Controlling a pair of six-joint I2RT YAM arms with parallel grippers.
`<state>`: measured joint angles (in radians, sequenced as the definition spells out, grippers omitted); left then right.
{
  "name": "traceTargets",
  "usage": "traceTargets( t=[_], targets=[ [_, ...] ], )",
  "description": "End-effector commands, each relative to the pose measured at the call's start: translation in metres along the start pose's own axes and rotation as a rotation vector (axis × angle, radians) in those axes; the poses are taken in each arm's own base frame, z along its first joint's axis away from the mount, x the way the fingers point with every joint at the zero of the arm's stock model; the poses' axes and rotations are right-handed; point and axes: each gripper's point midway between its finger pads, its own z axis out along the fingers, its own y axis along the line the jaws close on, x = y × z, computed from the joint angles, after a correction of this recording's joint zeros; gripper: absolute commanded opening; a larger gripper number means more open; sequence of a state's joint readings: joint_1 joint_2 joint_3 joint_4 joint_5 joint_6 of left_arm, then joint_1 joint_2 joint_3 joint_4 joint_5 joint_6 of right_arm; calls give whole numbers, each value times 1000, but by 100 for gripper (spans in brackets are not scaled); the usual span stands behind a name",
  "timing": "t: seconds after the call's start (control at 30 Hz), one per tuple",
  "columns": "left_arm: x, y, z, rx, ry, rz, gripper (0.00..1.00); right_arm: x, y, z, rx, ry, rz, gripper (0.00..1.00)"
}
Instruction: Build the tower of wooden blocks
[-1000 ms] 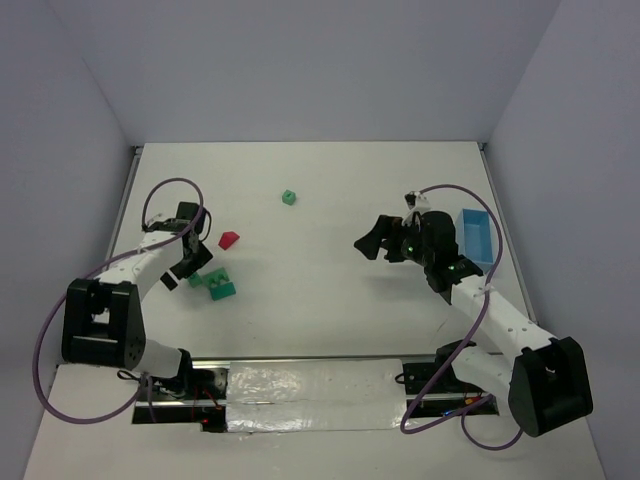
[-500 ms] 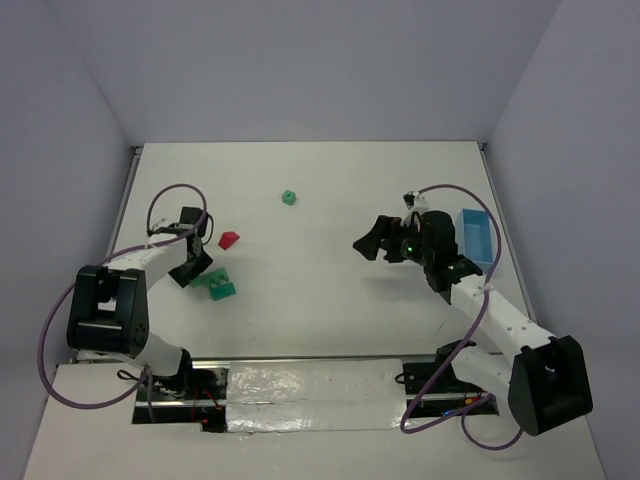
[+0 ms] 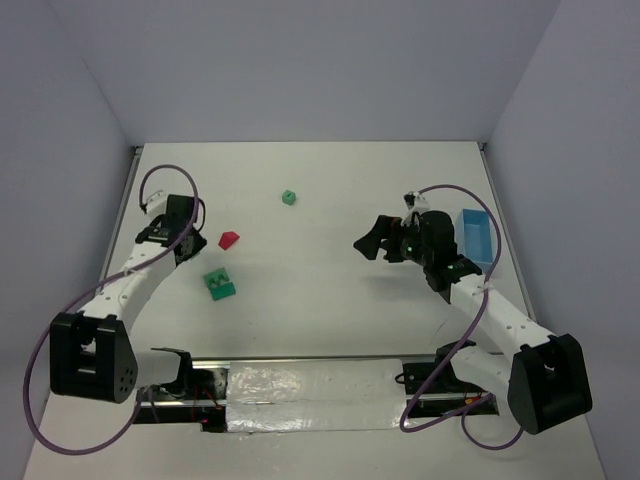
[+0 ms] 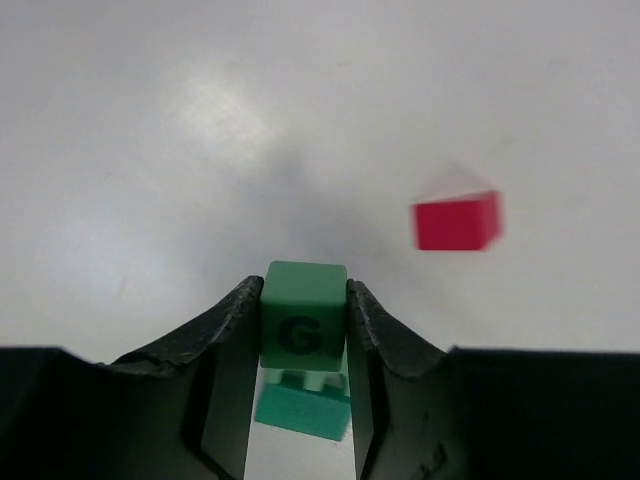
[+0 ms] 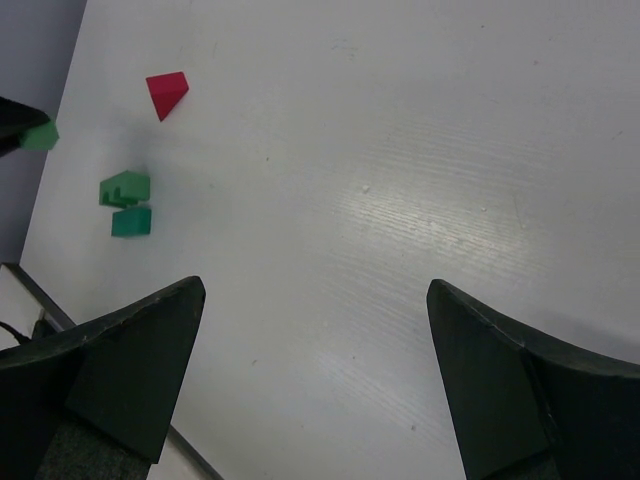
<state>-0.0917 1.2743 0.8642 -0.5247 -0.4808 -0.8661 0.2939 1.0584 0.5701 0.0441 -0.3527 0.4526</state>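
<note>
Gripping green G cube (image 4: pixel 303 292): left claw (image 4: pixel 303 310) | right claw (image 5: pixel 312 292) spread wide | blue tray (image 3: pixel 476 238) near it

A single mark is legible: a dark capital letter G, printed upright on the face of the green cube (image 4: pixel 303 325) that turns toward the left wrist camera. That cube is clamped between the two fingers of the left end effector (image 4: pixel 304 300). In the top and right wrist views this cube is too small for its letter to be made out
</note>
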Motion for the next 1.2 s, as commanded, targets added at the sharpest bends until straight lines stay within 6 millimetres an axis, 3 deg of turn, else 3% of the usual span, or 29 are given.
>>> traceTargets(
  t=[0.0, 0.07, 0.1, 0.17, 0.2, 0.33, 0.43, 0.67, 0.8, 1.17],
  targets=[
    [-48, -91, -37, 371, -172, 152, 15, -19, 0, -1, 24, -64, -6, 100],
    [-41, -134, -50, 516, -143, 239, 16, -23, -6, -3, 62, -89, 1, 100],
    [-34, -168, -57, 562, -133, 340, 13, -23, -9, -5, 74, -98, 4, 100],
    [-26, -200, -61, 562, -151, 447, 12, -27, -11, -8, 86, -120, 10, 100],
    [-13, -235, -65, 585, -157, 554, 10, -28, -14, -9, 93, -127, 15, 100],
    [21, -315, -51, 639, -127, 719, 10, -30, -17, -11, 96, -138, 23, 100],
    [41, -345, -39, 649, -107, 773, 10, -28, -18, -11, 90, -131, 33, 100],
    [79, -379, -21, 682, -81, 854, 15, -26, -15, -8, 61, -114, 33, 100],
    [89, -390, -7, 683, -66, 898, 17, -24, -14, -7, 52, -104, 32, 100],
    [108, -368, 19, 644, 1, 980, 25, -23, -10, -6, 31, -95, 30, 100]
  ],
)
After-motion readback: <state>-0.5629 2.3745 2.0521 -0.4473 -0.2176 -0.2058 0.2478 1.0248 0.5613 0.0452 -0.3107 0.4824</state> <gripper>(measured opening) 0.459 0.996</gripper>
